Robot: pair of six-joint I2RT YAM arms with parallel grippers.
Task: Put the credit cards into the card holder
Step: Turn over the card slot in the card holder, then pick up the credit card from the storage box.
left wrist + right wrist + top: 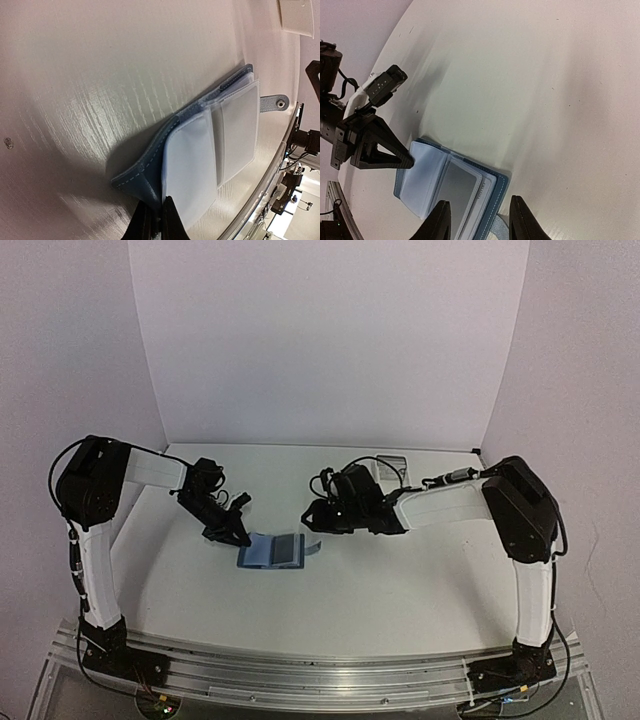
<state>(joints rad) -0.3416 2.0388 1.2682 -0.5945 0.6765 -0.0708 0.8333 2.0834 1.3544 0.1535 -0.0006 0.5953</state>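
Note:
The blue card holder [262,552] lies open on the table, pale sleeves up. It also shows in the left wrist view [210,145] and the right wrist view [422,177]. A dark grey credit card [459,192] sits in its right-hand sleeve [288,550]. My left gripper [232,532] is shut on the holder's left cover [142,182] and holds that edge slightly raised. My right gripper [480,220] is open and empty, its fingers [440,220] hovering well above the table, just behind the holder's right end. A clear plastic tray [393,467] lies at the back behind the right arm.
The holder's snap tab [276,102] sticks out on the table towards the right arm. A white box stands at the far corner of the left wrist view. The table's near metal rail [320,665] runs along the front.

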